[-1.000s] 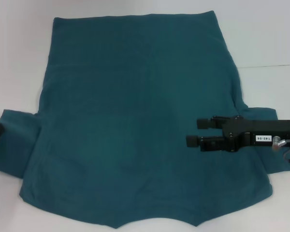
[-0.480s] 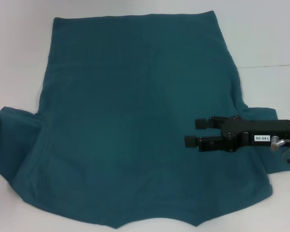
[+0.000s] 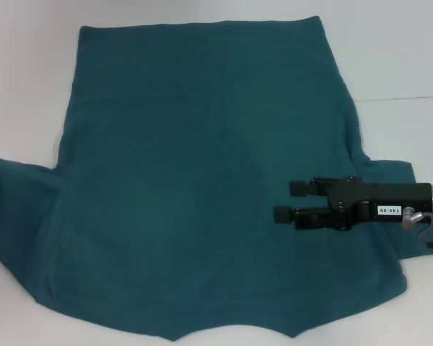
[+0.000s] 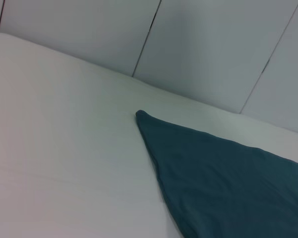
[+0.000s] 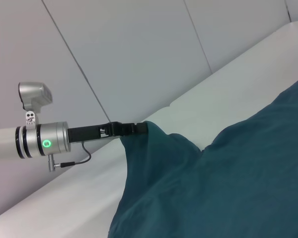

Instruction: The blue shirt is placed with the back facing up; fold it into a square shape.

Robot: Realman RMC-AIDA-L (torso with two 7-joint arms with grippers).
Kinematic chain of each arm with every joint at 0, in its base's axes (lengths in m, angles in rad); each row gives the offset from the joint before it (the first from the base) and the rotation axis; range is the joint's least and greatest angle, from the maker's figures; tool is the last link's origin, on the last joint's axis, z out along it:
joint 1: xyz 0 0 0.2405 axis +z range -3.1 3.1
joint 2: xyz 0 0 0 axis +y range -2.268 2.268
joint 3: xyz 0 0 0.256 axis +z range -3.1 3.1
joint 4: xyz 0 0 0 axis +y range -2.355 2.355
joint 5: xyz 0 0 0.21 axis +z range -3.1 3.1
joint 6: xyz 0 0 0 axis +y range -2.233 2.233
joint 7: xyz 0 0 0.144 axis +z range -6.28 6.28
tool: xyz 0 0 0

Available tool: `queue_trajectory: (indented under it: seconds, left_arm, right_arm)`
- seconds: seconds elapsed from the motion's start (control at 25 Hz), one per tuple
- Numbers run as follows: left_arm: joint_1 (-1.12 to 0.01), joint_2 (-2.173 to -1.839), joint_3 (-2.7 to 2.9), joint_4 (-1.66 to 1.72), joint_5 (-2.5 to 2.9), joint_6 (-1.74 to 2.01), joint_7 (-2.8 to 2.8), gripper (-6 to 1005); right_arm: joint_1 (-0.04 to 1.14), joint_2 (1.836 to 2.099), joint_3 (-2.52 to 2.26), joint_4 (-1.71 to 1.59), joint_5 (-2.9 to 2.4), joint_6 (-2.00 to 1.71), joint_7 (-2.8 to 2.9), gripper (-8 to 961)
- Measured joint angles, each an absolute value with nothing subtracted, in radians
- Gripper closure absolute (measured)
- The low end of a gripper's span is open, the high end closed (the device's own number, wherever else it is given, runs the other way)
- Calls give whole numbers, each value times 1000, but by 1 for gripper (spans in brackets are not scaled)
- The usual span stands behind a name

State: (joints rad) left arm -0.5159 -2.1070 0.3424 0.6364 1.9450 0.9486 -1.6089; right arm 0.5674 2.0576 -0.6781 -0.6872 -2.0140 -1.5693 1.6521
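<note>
Right pincer (image 3: 289,201) over shirt's (image 3: 202,180) right side, fingers spread, nothing between them. Left pincer (image 5: 141,128) at shirt's left sleeve, pinching sleeve edge, cloth lifted off tabletop (image 3: 404,50). Shirt spread flat across white tabletop, hem far from robot, sleeves out to both sides. Grey wall panels (image 4: 213,44) behind.

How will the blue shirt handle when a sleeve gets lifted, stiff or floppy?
Likely floppy: the blue shirt drapes in soft folds below the left gripper lifting its sleeve. Probably light. The rest should stay in place on the table rather than lift.
</note>
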Motion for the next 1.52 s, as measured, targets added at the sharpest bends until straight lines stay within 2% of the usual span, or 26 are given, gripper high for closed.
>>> queue_trajectory:
  seconds: [0.64,0.92,1.4,1.52]
  left_arm:
    - [-509,-2105,336,680,1933,1256,-1751,1000]
    - [-526,-2119,341,669,1933,1282,-1773,1000]
    - [-538,-2167,341,543,1820,1314,-1675,982]
    - [-545,-2168,342,461,1802,1323,-1556,926]
  right_arm:
    - [568,2059,-678,-687,-2014,-1568,1649,12]
    - [568,2060,-680,-675,-2014,-1566,1643,13]
    - [566,2062,-681,-672,-2015,-1572,1642,12]
    - [566,2062,-683,-672,-2015,-1574,1642,13]
